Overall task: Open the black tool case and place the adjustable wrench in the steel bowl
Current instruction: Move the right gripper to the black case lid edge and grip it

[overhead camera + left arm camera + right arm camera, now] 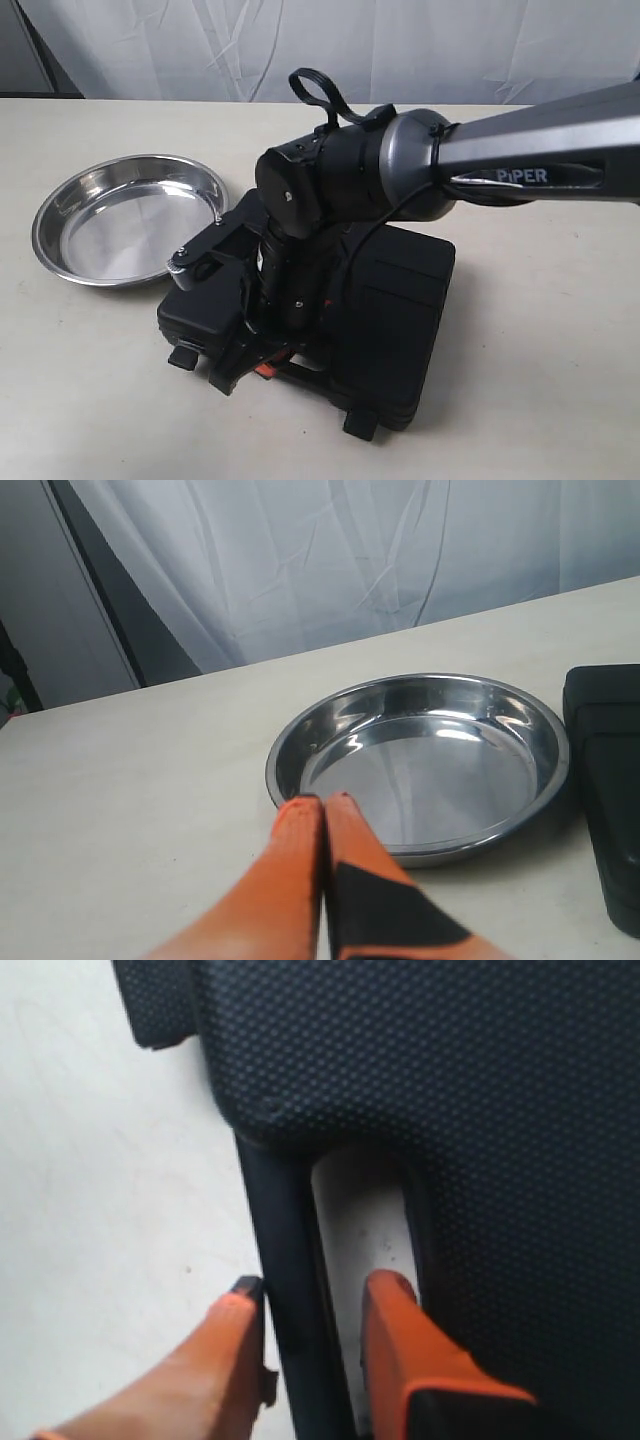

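Shut case and empty bowl on a pale table [90,400], right arm over the case.
The black tool case [400,310] lies closed at lower centre, its contents hidden. The steel bowl [125,220], left of centre just beside the case's corner, holds nothing; open table lies left and below. The right gripper [315,1290] is part open, astride the case's handle bar [290,1220]. The left gripper [322,805], pressed together and empty, points at the bowl's rim.

Closed black tool case [400,300] lying flat, shiny round steel bowl [120,225] upright just beside its corner
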`<state>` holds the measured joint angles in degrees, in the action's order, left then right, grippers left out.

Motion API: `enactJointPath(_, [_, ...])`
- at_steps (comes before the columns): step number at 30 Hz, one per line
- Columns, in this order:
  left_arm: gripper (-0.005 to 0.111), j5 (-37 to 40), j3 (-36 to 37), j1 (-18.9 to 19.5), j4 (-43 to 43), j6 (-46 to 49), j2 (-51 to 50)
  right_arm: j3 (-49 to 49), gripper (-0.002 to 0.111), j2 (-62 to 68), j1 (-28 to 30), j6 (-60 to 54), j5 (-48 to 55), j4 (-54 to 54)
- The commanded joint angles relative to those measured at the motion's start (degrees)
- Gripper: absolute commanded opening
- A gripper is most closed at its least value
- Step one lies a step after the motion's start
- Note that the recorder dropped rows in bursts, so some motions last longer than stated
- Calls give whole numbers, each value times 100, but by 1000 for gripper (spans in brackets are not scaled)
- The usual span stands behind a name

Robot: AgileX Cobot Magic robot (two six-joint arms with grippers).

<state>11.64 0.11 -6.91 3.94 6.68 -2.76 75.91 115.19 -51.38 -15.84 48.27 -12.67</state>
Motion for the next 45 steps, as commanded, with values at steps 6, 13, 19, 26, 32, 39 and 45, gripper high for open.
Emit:
enactJointPath(6, [0, -51, -11, -4, 3, -22, 39, -1, 42, 209, -9, 149, -42, 247])
enactJointPath(13, [0, -51, -11, -4, 3, -22, 39, -1, -1, 209, -9, 149, -31, 247])
enactJointPath(19, [0, -51, -11, -4, 3, -22, 39, -1, -1, -25, -9, 149, 67, 224])
enactJointPath(26, [0, -51, -11, -4, 3, -22, 39, -1, -1, -468, -9, 149, 133, 187])
enactJointPath(32, [0, -51, -11, -4, 3, -22, 39, -1, -1, -465, -9, 149, 263, 113])
enactJointPath(39, [0, -51, -11, -4, 3, -22, 39, -1, -1, -43, -9, -169, 381, -232])
enactJointPath(45, [0, -51, -11, -4, 3, -22, 39, -1, -1, 76, -9, -220, 370, -229])
